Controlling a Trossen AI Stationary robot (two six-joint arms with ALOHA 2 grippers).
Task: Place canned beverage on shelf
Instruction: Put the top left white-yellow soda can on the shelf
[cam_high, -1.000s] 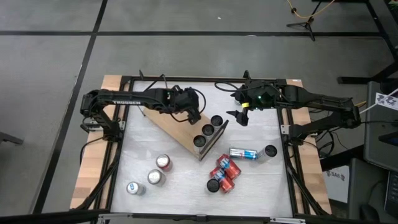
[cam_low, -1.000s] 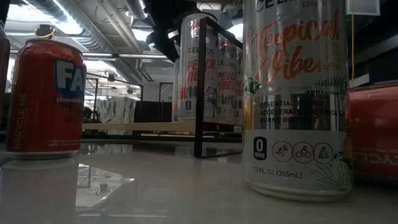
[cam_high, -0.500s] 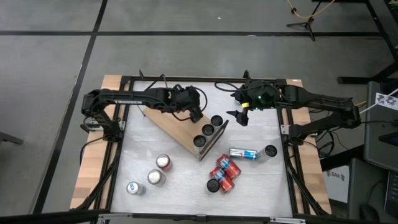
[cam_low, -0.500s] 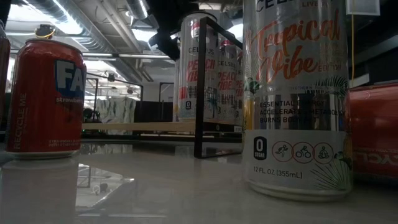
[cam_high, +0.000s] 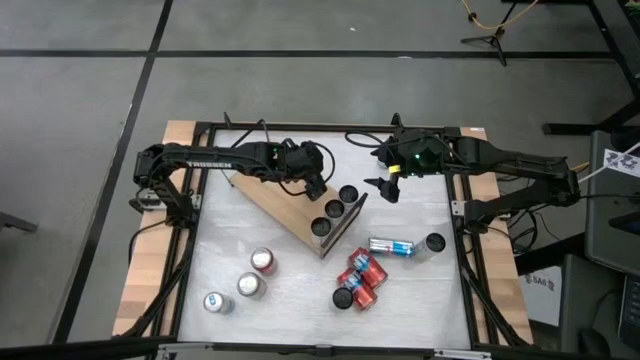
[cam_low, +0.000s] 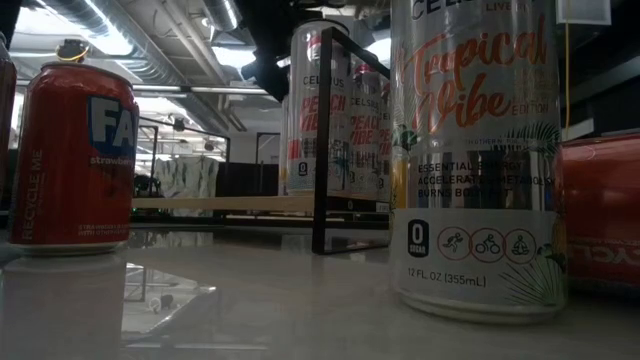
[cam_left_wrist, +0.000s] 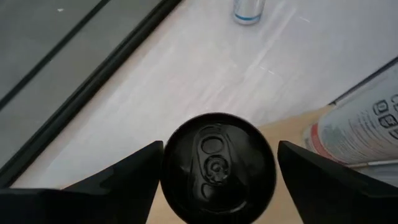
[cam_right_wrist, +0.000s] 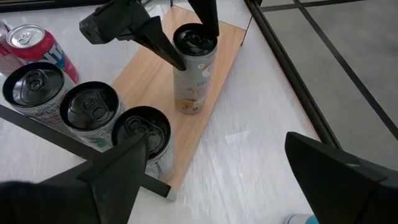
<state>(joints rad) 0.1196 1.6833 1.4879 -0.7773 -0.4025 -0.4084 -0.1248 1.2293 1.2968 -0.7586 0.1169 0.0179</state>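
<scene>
The shelf (cam_high: 275, 200) is a light-wood board on a black wire frame, lying slantwise at mid-table. Three black-topped cans (cam_high: 334, 209) stand in a row at its right end. My left gripper (cam_high: 314, 182) is over the board, closing on a pale can with an orange label and a black top (cam_right_wrist: 194, 68). That can is at the lower middle of the left wrist view (cam_left_wrist: 217, 168). My right gripper (cam_high: 386, 188) hangs open and empty to the right of the shelf, above the white tabletop. My left gripper is closing on the can's upper side wall just under the rim (cam_right_wrist: 185, 63) between its two fingers, one on each side of the black top (cam_left_wrist: 217, 165). The fingers come from above, slanting down. The can stands upright with its base (cam_right_wrist: 187, 107) on the board.
Two silver cans and a red one (cam_high: 262, 261) stand at the near left. A cluster of red cans (cam_high: 358, 280), a lying can (cam_high: 392, 246) and a standing can (cam_high: 434, 243) are at the near right. A black frame (cam_high: 465, 250) rims the table.
My left gripper has gone down a little around the can and slightly toward the table's right edge, staying over the shelf.
</scene>
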